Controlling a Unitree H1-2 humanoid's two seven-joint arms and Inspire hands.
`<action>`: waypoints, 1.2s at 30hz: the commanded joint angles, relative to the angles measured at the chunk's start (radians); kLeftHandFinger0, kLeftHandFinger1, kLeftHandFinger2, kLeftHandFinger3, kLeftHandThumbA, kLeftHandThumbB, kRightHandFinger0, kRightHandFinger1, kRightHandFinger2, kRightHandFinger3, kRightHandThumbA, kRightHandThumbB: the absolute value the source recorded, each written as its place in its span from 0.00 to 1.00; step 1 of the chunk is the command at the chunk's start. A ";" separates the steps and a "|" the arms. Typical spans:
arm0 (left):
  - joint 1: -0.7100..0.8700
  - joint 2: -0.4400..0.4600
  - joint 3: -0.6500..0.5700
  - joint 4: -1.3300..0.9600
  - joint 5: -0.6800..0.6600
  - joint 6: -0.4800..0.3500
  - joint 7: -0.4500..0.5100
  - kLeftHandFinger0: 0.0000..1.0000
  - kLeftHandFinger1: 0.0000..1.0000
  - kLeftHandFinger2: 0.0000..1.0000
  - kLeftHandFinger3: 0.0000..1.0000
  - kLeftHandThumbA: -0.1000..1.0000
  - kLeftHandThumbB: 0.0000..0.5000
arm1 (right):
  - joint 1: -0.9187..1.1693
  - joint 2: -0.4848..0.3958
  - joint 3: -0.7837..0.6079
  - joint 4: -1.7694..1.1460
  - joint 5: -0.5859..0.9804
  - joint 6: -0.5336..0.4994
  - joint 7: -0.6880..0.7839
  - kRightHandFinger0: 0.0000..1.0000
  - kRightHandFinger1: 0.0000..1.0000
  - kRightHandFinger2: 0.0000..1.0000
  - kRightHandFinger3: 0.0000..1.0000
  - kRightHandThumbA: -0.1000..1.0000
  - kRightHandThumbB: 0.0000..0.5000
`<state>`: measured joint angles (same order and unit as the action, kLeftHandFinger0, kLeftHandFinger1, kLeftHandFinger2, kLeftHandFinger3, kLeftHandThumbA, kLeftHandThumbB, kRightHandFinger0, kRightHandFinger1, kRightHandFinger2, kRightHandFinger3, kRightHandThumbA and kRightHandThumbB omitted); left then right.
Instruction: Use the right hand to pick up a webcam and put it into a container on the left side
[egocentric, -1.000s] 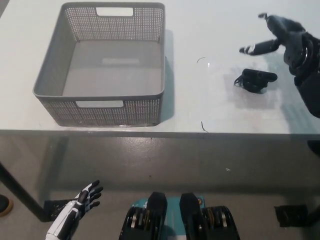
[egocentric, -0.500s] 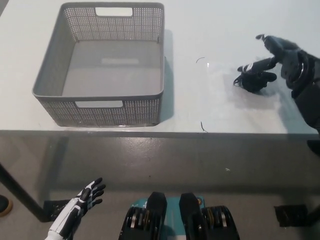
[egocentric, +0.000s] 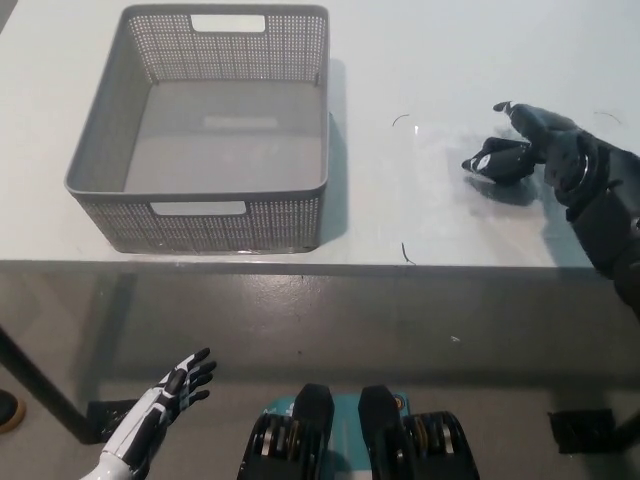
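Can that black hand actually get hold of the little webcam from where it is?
Probably yes. The right hand is already down at the webcam, its fingers spread over it, and nothing on the table stands between them.

Single head view, taken from above and looking steeply down across the near edge of a white table. The frame took in a grey perforated basket at upper left, tabletop to the right edge, and a strip of floor below. No second view was supplied.
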<state>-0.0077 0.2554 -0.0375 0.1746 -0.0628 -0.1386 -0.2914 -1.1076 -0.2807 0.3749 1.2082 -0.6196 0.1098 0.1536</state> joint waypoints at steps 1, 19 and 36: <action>-0.013 0.022 0.005 -0.029 -0.002 -0.007 -0.007 1.00 1.00 1.00 1.00 1.00 0.43 | -0.038 0.004 0.014 0.050 0.013 -0.044 -0.061 1.00 1.00 1.00 1.00 0.81 1.00; -0.039 0.022 0.008 -0.016 -0.005 -0.004 -0.007 1.00 1.00 1.00 1.00 1.00 0.48 | -0.022 0.004 0.006 0.155 0.068 -0.061 -0.099 0.55 0.65 0.67 0.56 0.03 0.54; -0.053 0.018 0.005 -0.003 -0.004 -0.014 -0.007 1.00 1.00 1.00 1.00 1.00 0.46 | -0.008 -0.009 -0.106 0.101 0.146 -0.286 -0.416 0.00 0.43 0.81 0.85 0.00 0.34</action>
<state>-0.0491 0.2563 -0.0380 0.1766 -0.0626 -0.1356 -0.2925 -1.0598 -0.2762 0.2905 1.3494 -0.5123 -0.0841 -0.1731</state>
